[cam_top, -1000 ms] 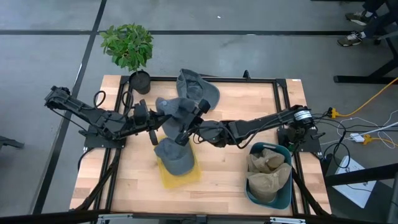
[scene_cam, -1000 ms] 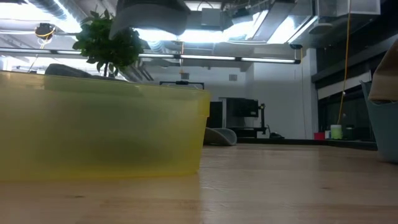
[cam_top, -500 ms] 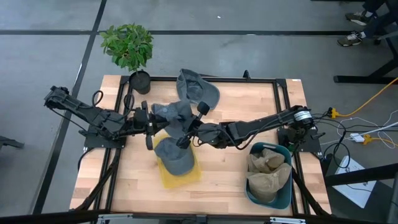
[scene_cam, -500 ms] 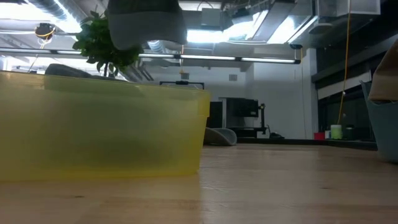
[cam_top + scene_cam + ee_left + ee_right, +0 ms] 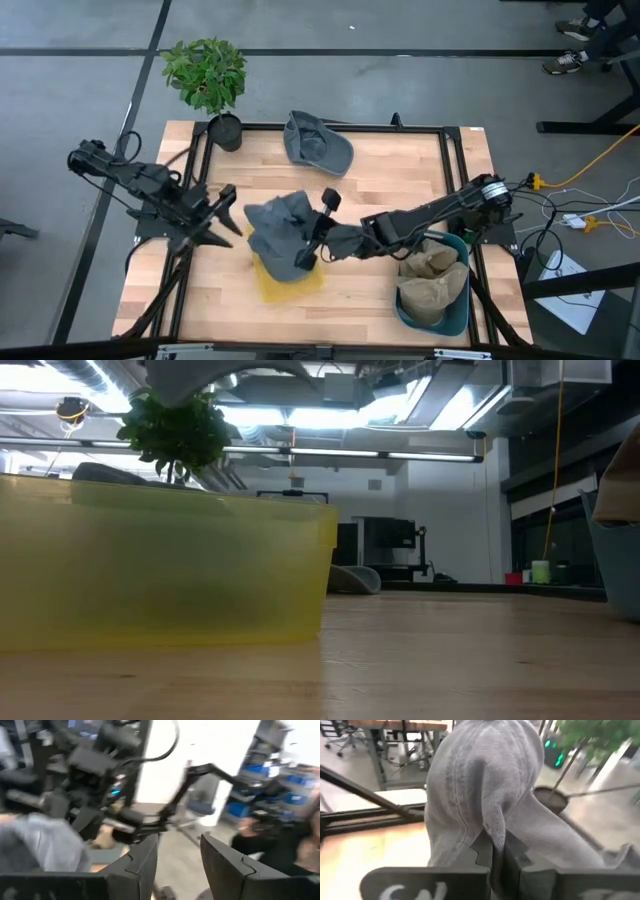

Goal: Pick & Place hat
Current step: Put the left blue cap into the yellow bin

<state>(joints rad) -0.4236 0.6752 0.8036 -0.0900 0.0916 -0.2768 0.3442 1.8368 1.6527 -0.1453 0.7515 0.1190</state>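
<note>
My right gripper (image 5: 312, 250) is pinched tight on the grey hat (image 5: 278, 228), held above the yellow bin (image 5: 290, 282). Left gripper (image 5: 225, 228) stands open, holding nothing, beside it. I should lower squarely over the bin before letting go.

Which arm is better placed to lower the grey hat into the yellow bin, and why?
The right. Its right hand is shut on the grey hat above the yellow bin; the left hand is open, clear of it.
</note>
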